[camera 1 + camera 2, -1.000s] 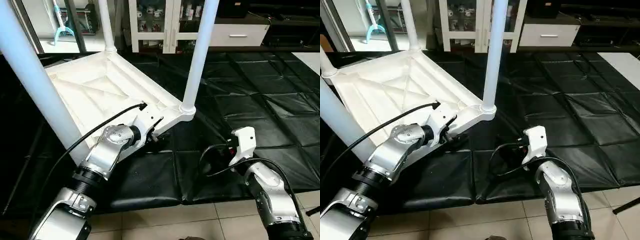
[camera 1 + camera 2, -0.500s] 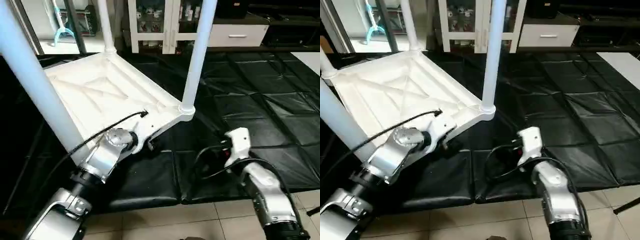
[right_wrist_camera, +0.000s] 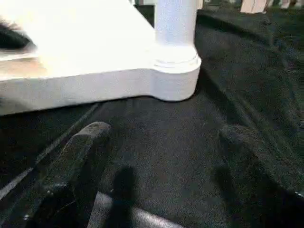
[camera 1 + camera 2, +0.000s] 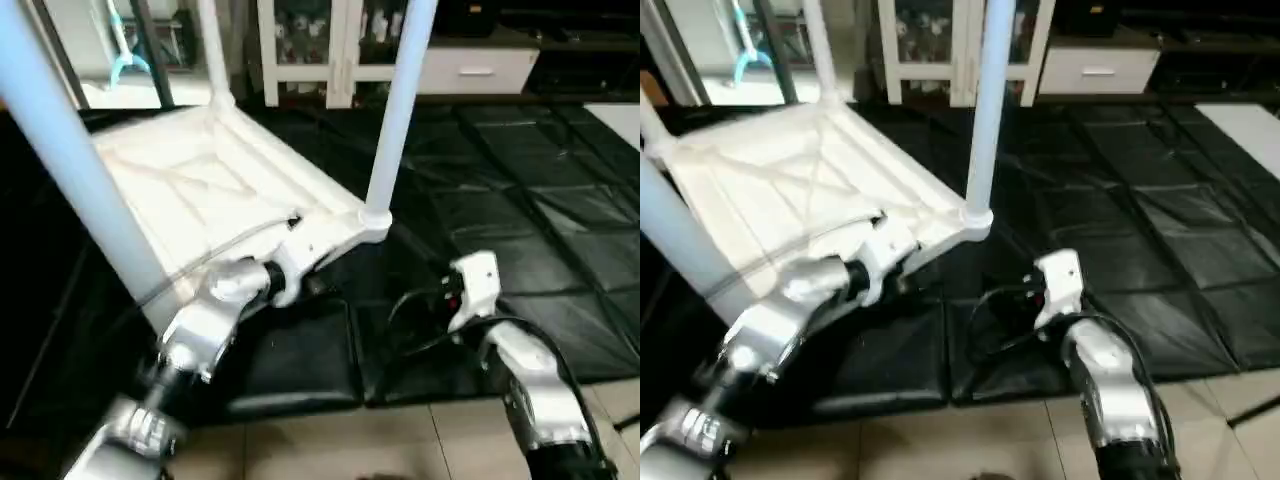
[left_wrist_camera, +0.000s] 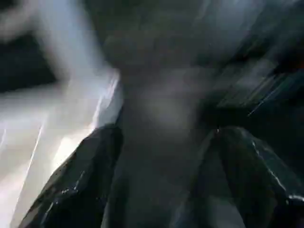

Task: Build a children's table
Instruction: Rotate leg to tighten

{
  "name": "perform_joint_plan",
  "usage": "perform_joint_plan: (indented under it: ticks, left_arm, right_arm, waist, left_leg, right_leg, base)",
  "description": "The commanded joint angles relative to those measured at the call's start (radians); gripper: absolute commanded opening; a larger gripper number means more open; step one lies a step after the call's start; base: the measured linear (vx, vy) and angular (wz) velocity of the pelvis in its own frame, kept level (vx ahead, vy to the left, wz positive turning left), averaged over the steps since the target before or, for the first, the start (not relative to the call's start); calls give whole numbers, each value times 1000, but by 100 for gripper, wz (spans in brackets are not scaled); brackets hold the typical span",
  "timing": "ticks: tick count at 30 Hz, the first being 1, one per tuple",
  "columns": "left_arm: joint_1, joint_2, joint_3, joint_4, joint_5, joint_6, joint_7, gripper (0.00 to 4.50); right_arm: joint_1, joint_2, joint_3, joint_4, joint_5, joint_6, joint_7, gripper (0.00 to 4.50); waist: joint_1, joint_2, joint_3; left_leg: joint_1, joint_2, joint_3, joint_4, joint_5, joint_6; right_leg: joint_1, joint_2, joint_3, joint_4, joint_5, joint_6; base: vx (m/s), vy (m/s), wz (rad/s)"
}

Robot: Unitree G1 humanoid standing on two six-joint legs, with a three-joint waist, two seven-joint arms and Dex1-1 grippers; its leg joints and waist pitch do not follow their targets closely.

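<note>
The head's two eyes look forward and down over both forearms at the upturned table top (image 4: 215, 190) on the black mat (image 4: 520, 210), while the right wrist camera, low over that mat, faces the same near corner socket (image 3: 175, 71) close up

The left gripper (image 4: 305, 285) has slid along the table top (image 4: 200, 190) edge — its forearm now lies lower. The right gripper (image 3: 161, 142) has stayed short of the corner leg (image 4: 398, 110) — fingers apart.

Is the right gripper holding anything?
No: the right gripper is open, its fingers spread over bare black mat, short of the table corner.
</note>
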Motion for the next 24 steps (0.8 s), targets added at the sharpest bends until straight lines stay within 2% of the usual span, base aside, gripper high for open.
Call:
perform_joint_plan:
  ticks: [1, 2, 3, 4, 5, 6, 7, 8, 10, 11, 12, 14, 15, 16, 17, 18, 19, 20, 21, 22, 23, 24]
  left_arm:
    - [11, 6, 39, -147, -100, 36, -44, 355]
    - [26, 15, 62, -230, -152, 74, -50, 355]
    - [34, 21, 73, -273, -179, 92, -52, 355]
    - [40, 32, 95, -331, -202, 119, -42, 355]
    - [40, 32, 95, -331, -202, 119, -42, 355]
    - [48, 50, 133, -413, -230, 168, -28, 355]
    - [51, 57, 146, -439, -239, 186, -25, 355]
    - [49, 78, 190, -498, -267, 225, -13, 355]
    - [47, 92, 219, -535, -291, 250, -4, 355]
    - [49, 126, 269, -596, -354, 304, 4, 355]
    - [53, 138, 285, -611, -377, 323, 4, 355]
    - [59, 150, 303, -626, -402, 344, 4, 355]
    - [100, 195, 339, -648, -436, 373, -17, 355]
    - [148, 235, 364, -654, -452, 394, -46, 355]
    - [180, 260, 381, -661, -464, 411, -65, 355]
    - [245, 308, 409, -672, -488, 430, -118, 355]
    - [245, 308, 409, -672, -488, 430, -118, 355]
    - [280, 330, 427, -678, -502, 435, -145, 355]
    - [312, 350, 452, -681, -516, 437, -167, 355]
    - [361, 378, 497, -684, -538, 438, -198, 355]
    - [386, 390, 533, -685, -554, 441, -209, 355]
    - [400, 397, 564, -688, -574, 449, -211, 355]
  right_arm:
    - [-16, -4, -19, -12, 5, -12, -8, 390]
    - [-18, -4, -19, -11, 6, -13, -7, 390]
    - [-20, -4, -18, -11, 7, -14, -6, 390]
    - [-23, -1, -16, -12, 11, -15, -2, 390]
    - [-23, -1, -16, -12, 11, -15, -2, 390]
    - [-29, 3, -12, -14, 17, -19, 6, 390]
    - [-32, 4, -10, -14, 19, -22, 8, 390]
    - [-41, 7, -6, -3, 18, -27, 14, 390]
    - [-47, 8, -3, 6, 18, -30, 17, 390]
    - [-58, 10, 3, 23, 16, -37, 24, 390]
    - [-62, 11, 5, 29, 15, -39, 26, 390]
    - [-66, 12, 7, 35, 15, -42, 29, 390]
    - [-76, 15, 13, 50, 11, -48, 37, 390]
    - [-84, 17, 16, 59, 10, -50, 41, 390]
    - [-89, 18, 18, 64, 9, -51, 43, 390]
    - [-97, 18, 21, 71, 9, -53, 48, 390]
    - [-97, 18, 21, 71, 9, -53, 48, 390]
    - [-101, 18, 22, 75, 8, -54, 51, 390]
    - [-105, 17, 23, 81, 8, -56, 54, 390]
    - [-110, 14, 23, 91, 8, -60, 60, 390]
    - [-113, 12, 22, 97, 8, -63, 64, 390]
    - [-115, 10, 21, 103, 8, -66, 67, 390]
  waist:
    - [6, -6, -62]
    - [3, -12, -59]
    - [3, -10, -59]
    - [1, -19, -56]
    - [0, -15, -54]
    - [-2, -13, -53]
    - [-5, -12, -55]
    - [-8, -24, -52]
    - [-5, -24, -52]
    - [-6, -28, -51]
    - [-6, -24, -51]
    - [-6, -24, -50]
    - [-8, -31, -50]
    - [-8, -32, -50]
    - [-10, -30, -50]
    - [-8, -28, -51]
    - [-8, -28, -51]
    - [-7, -24, -56]
    - [-3, -25, -56]
    - [-2, -25, -55]
    - [-3, -33, -51]
    - [-2, -32, -50]
  left_leg:
    - [1, 3, 14, -61, -137, 73]
    - [-1, 1, 16, -60, -142, 75]
    - [1, 1, 16, -60, -150, 69]
    - [-1, 0, 17, -61, -157, 69]
    - [1, 1, 17, -61, -169, 65]
    - [1, -3, 18, -60, -184, 58]
    - [2, -1, 16, -60, -182, 48]
    - [2, -3, 18, -61, -194, 45]
    - [2, -3, 15, -62, -196, 36]
    - [2, -3, 15, -62, -198, 29]
    - [1, -3, 12, -64, -193, 23]
    - [6, -3, 15, -62, -198, 18]
    - [1, -4, 14, -64, -198, 17]
    - [0, -5, 14, -63, -198, 15]
    - [-5, -7, 12, -65, -188, 12]
    - [5, -5, 15, -62, -193, 13]
    - [5, -5, 15, -62, -193, 13]
    - [9, -4, 15, -62, -167, 10]
    - [16, -3, 19, -62, -157, 13]
    - [14, -4, 18, -61, -154, 13]
    - [4, -4, 16, -66, -161, 13]
    - [11, -3, 18, -66, -183, 9]
  right_leg:
    - [64, -49, 32, -64, -86, -259]
    - [62, -44, 32, -65, -96, -250]
    - [63, -46, 32, -61, -107, -247]
    - [62, -45, 31, -68, -140, -232]
    - [61, -45, 32, -67, -160, -226]
    - [57, -40, 31, -73, -206, -201]
    - [58, -41, 31, -69, -210, -192]
    - [54, -37, 30, -75, -237, -176]
    - [53, -39, 30, -72, -264, -160]
    - [51, -38, 29, -71, -267, -154]
    - [52, -37, 28, -69, -258, -154]
    - [46, -35, 29, -68, -245, -155]
    - [49, -33, 28, -68, -241, -151]
    - [48, -35, 29, -65, -237, -151]
    - [52, -36, 29, -61, -235, -145]
    - [43, -33, 30, -64, -234, -141]
    - [43, -33, 30, -64, -234, -141]
    - [44, -31, 31, -59, -179, -154]
    - [39, -28, 31, -56, -131, -172]
    - [41, -30, 31, -51, -114, -184]
    - [48, -31, 30, -51, -122, -183]
    - [44, -32, 31, -52, -143, -181]
  base:
    - [0, 0, 0]
    - [0, 0, 0]
    - [0, 0, 0]
    - [0, 0, 0]
    - [0, 0, 0]
    - [0, 0, 0]
    - [0, 0, 0]
    - [0, 0, 0]
    - [0, 0, 0]
    - [0, 0, 0]
    - [0, 0, 0]
    - [0, 0, 0]
    - [0, 0, 0]
    - [0, 0, 0]
    - [0, 0, 0]
    - [0, 0, 0]
    - [0, 0, 0]
    - [0, 0, 0]
    - [0, 0, 0]
    - [0, 0, 0]
    - [0, 0, 0]
    - [0, 0, 0]
